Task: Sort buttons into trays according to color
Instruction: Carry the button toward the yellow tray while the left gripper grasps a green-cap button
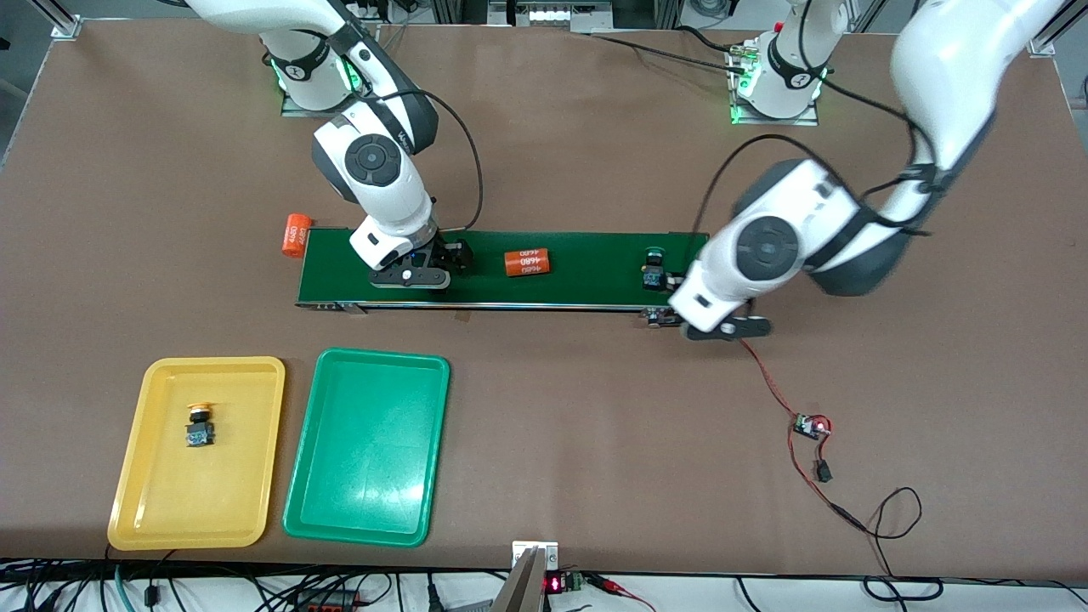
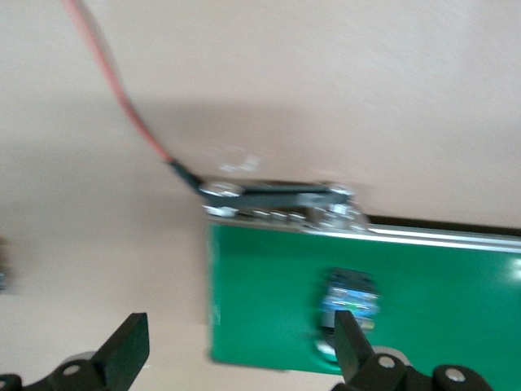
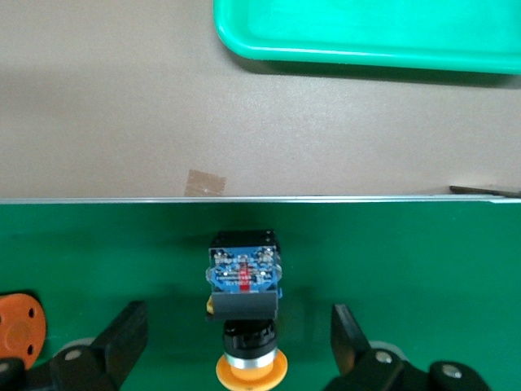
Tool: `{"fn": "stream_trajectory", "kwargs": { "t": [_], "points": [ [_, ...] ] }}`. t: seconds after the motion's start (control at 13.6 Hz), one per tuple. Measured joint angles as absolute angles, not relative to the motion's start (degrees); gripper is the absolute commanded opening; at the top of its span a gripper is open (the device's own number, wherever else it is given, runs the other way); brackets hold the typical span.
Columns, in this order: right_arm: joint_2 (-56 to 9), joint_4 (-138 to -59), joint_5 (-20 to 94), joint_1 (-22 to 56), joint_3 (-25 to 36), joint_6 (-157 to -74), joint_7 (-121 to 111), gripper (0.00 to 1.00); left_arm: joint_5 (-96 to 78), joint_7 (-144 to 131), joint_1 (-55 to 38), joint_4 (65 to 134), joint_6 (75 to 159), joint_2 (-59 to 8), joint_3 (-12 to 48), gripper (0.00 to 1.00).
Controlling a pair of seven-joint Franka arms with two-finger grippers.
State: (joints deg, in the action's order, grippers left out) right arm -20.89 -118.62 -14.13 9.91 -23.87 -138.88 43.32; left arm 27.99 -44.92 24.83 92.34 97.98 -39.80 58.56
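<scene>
Grippers open over belt buttons

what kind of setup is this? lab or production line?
Likely a robotics lab test bench, not a production line: a short conveyor belt sits on a plain brown table, with a loose wired circuit board beside it and aluminium framing at the corner.

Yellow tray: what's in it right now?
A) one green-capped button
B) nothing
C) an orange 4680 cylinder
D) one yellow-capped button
D: the front view shows a single yellow-capped button lying in the yellow tray, while the green tray beside it holds nothing.
</scene>
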Motion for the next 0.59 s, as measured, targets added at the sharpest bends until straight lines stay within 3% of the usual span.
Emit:
{"fn": "stream_trajectory", "kwargs": {
  "t": [0.22, 0.29, 0.59],
  "points": [
    [-21.18, -119.92, -16.96, 9.50, -23.32, -138.89, 43.07, 0.87, 28.00, -38.62, 31.10, 91.73, 90.34, -40.18, 58.03, 1.00],
    [-21.28, -120.35, -17.82, 9.23, -22.97, -138.90, 42.90, 0.80, 28.00, -37.54, 32.88, 91.88, 87.78, -40.61, 57.60, 1.00],
    [-21.47, -120.80, -19.03, 8.45, -22.22, -139.18, 42.45, 0.25, 28.02, -34.01, 35.58, 94.96, 84.12, -41.97, 51.47, 1.00]
  ]
}}
